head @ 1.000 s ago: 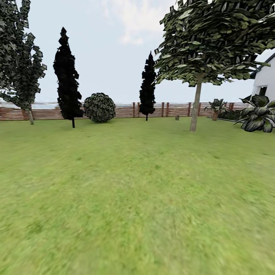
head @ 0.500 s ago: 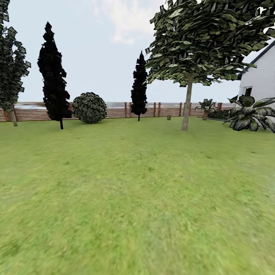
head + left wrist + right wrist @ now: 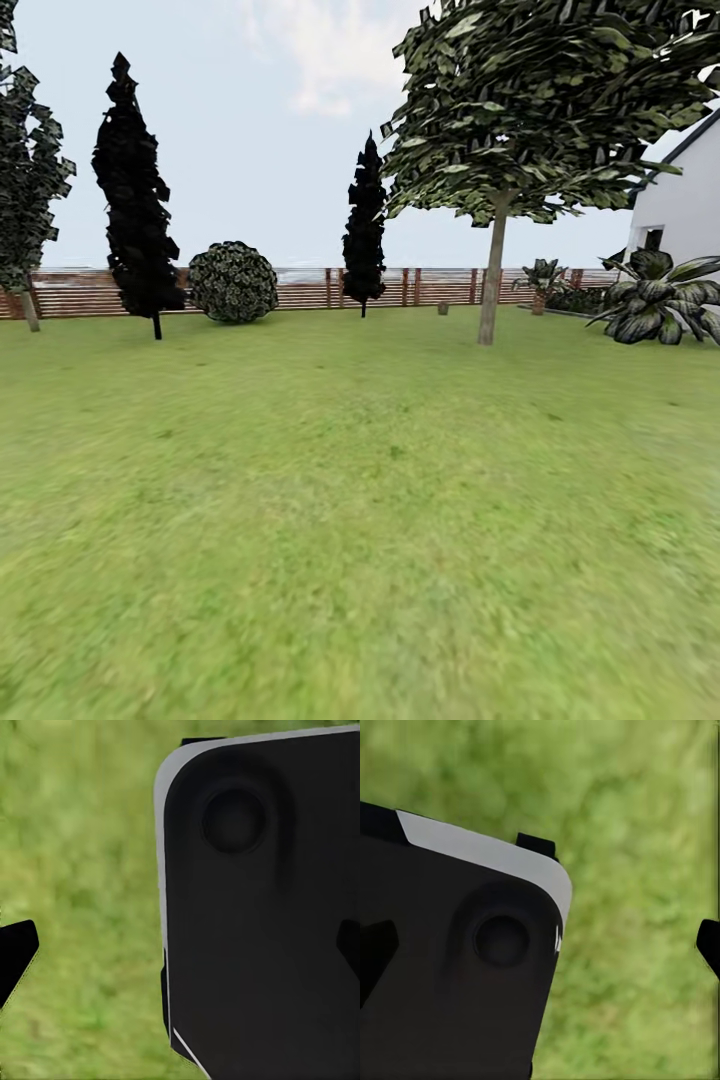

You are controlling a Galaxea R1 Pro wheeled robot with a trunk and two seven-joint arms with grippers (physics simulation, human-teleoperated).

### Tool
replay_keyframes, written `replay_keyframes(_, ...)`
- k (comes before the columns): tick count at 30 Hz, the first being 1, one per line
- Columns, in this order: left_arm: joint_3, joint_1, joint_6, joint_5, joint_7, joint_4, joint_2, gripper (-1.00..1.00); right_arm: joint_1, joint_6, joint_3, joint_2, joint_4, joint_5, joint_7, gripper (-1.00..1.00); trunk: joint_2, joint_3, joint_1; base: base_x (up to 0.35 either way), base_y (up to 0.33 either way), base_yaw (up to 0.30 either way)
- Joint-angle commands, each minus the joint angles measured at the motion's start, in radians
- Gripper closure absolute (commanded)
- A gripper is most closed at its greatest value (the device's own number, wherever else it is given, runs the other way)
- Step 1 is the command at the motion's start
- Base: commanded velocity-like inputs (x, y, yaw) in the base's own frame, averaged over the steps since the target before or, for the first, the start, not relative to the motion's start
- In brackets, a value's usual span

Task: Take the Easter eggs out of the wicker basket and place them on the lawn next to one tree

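Mottled green lawn [image 3: 360, 520] stretches ahead to a slatted wooden fence [image 3: 300, 288]. A tree [image 3: 490, 285] with a straight grey-brown trunk and a broad leafy canopy stands ahead to the right. The wicker basket and the Easter eggs are out of view. A small brownish object [image 3: 442, 309] by the fence is too far off to identify. In the left wrist view my left gripper [image 3: 180, 949] is open over grass, with a dark fingertip at each edge of the picture. My right gripper [image 3: 540, 945] is likewise open over grass, holding nothing.
Two dark columnar conifers [image 3: 135, 200] [image 3: 365, 220] and a round shrub [image 3: 232, 282] stand along the fence. Another leafy tree [image 3: 25, 190] is at the far left. Spiky palm plants [image 3: 655, 298] and a white house [image 3: 685, 200] are at the right. A dark robot panel [image 3: 262, 907] crosses each wrist view.
The whole head picture has slid to the left since a second ago, so the camera turned right; over the last half second it barely shifted. Nothing in the garden moved.
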Motion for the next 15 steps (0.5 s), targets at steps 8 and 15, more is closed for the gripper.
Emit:
replay_keyframes(8, -0.002, 0.0, -0.002, -0.001, 0.002, -0.002, 0.0, -1.0, -0.002, -0.006, 0.005, 0.0, 0.004, 0.002, 0.001, -1.0, 0.0, -0.001, 0.001, 0.335, 0.0, 0.0)
replay_keyframes(15, -0.002, 0.001, -0.002, -0.001, 0.002, -0.002, 0.0, -1.0, -0.002, -0.006, 0.005, 0.0, 0.004, 0.002, 0.001, -1.0, 0.0, -0.001, 0.001, 0.335, 0.0, 0.0)
